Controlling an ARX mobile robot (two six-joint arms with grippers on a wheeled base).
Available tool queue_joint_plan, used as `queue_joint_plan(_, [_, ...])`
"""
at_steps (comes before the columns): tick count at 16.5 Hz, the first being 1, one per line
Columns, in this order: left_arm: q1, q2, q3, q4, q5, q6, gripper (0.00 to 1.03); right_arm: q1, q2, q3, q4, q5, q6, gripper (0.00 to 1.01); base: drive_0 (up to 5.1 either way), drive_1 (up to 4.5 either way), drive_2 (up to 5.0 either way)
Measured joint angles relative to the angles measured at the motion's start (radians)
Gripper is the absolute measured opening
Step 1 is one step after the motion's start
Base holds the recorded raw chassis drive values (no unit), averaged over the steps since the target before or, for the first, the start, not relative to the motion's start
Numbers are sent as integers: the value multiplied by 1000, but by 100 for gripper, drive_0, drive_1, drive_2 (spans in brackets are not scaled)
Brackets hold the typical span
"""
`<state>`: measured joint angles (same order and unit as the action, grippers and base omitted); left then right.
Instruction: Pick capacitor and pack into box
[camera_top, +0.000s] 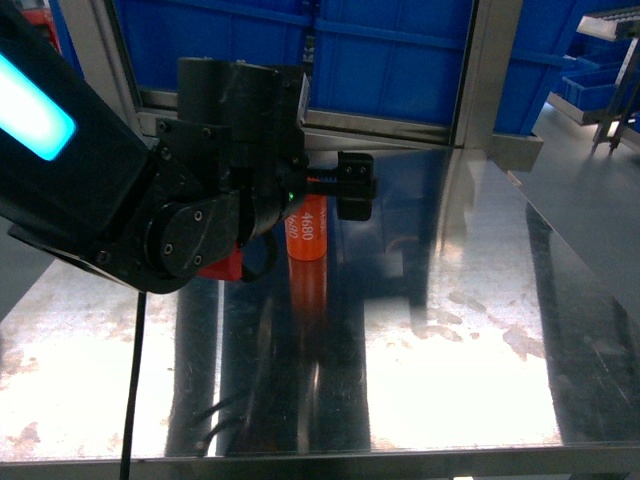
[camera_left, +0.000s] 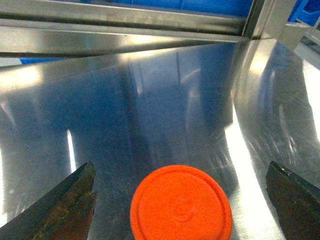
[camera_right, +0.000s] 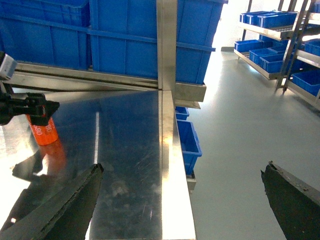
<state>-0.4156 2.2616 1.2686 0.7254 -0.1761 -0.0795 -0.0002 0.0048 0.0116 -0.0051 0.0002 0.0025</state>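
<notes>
An orange capacitor (camera_top: 308, 232), a cylinder standing upright, sits on the shiny steel table (camera_top: 460, 360) toward the back and left of the middle, and its reflection runs down the metal below it. White figures on its side read "4680", seen in the head view; the right wrist view shows only part of the same writing, too small to read fully. The left gripper (camera_top: 352, 186) hangs over the capacitor, and the bulky black left arm (camera_top: 190, 200) fills the left of the head view and hides the capacitor's left side and top. From the left wrist camera the flat round orange top (camera_left: 181, 208) lies between the two dark fingers (camera_left: 65, 207), one at each lower corner; they stand wide apart and touch nothing. The lower edge of that view cuts off the cap. The right gripper (camera_right: 182, 200) shows only in its own wrist view, its two dark fingers spread far apart with nothing between them, over the right edge of the table with the grey floor (camera_right: 240, 125) beyond. Big blue bins (camera_top: 390, 60) stand behind a steel frame post (camera_right: 166, 45) at the back of the table, and more blue bins sit on shelves (camera_right: 280, 45) to the right and under the table edge. The pink box is in none of the views.
</notes>
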Motion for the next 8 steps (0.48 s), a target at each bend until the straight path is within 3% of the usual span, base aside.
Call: queue_joint_plan(8, [8,171,143,-76,-52,-32,96,0,0,0,0,0,0,98,0,0,0])
